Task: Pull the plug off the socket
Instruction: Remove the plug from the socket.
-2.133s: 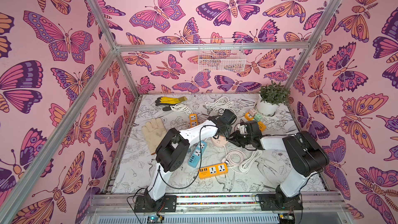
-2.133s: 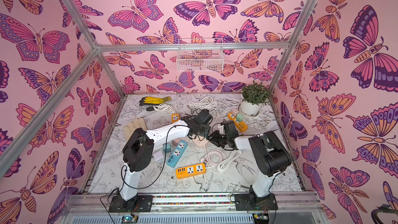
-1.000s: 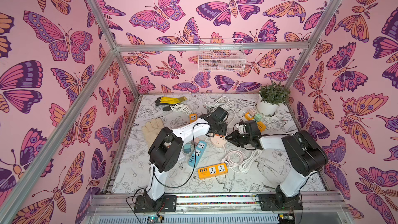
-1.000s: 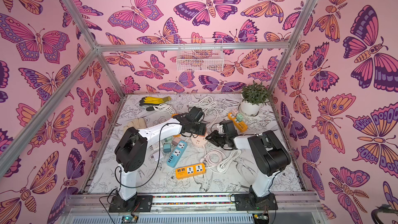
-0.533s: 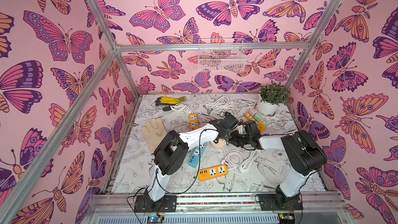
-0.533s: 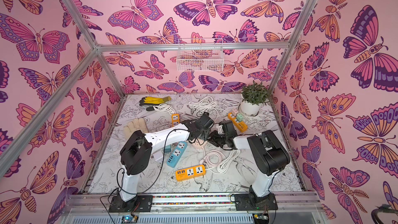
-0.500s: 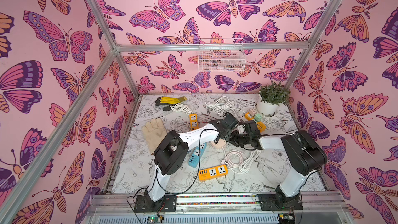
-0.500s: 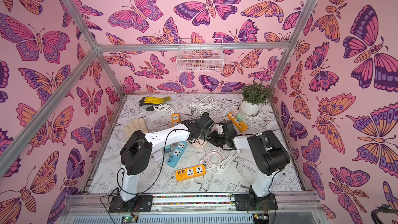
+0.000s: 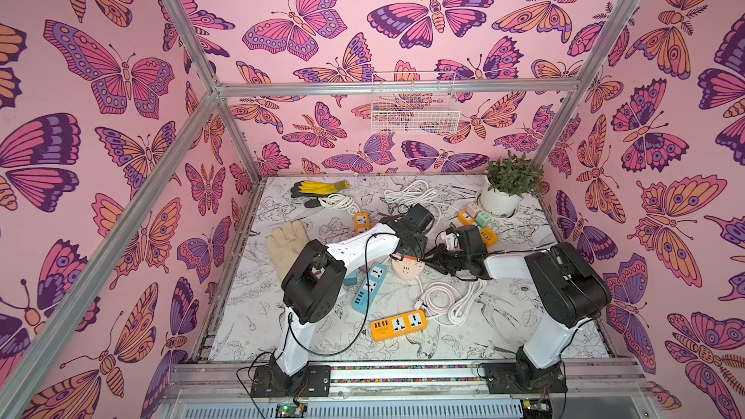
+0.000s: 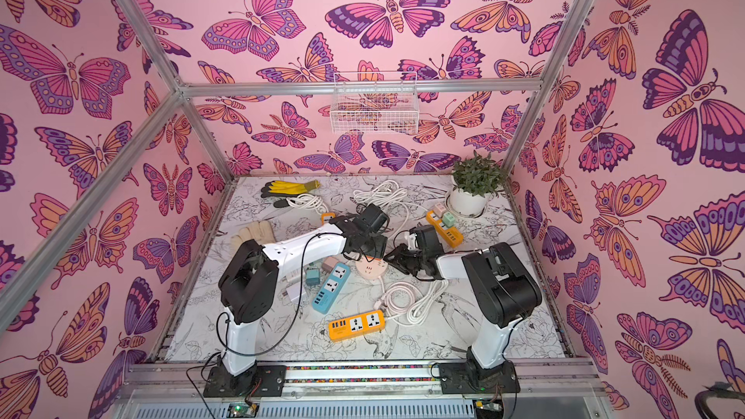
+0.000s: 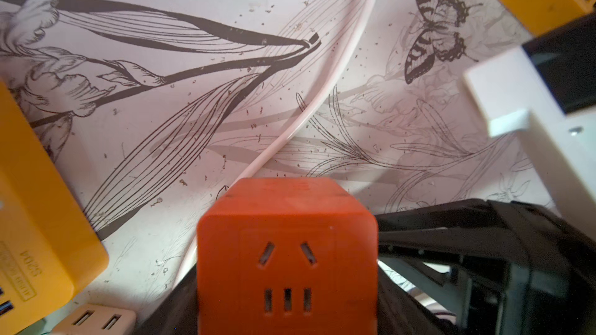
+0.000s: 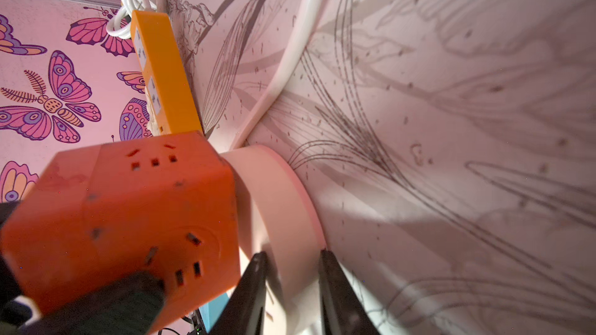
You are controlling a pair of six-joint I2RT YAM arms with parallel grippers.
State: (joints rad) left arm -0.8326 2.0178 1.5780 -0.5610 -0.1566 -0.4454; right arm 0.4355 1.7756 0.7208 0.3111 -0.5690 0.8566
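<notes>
The orange cube plug sits flush against the face of the round socket, and we see no prongs and no gap between them. We therefore judge it seated, or nearly so. The pair lies mid-table in both top views, with the round socket just right of the blue strip. Its pale cable trails off toward the near side.

The left gripper pinches the cube from two sides, its jaws part-spread by the cube's width. The right gripper comes in from the right. Its black fingers are pressed onto the socket's rim, pinning it to the table.

Over the last two seconds the left wrist swung toward the far left, came back toward the right arm, and has now eased slightly left again. The socket has kept its spot and neither grip has altered. We read this as rocking the plug loose rather than a clean withdrawal, so the separation itself is not yet done.
</notes>
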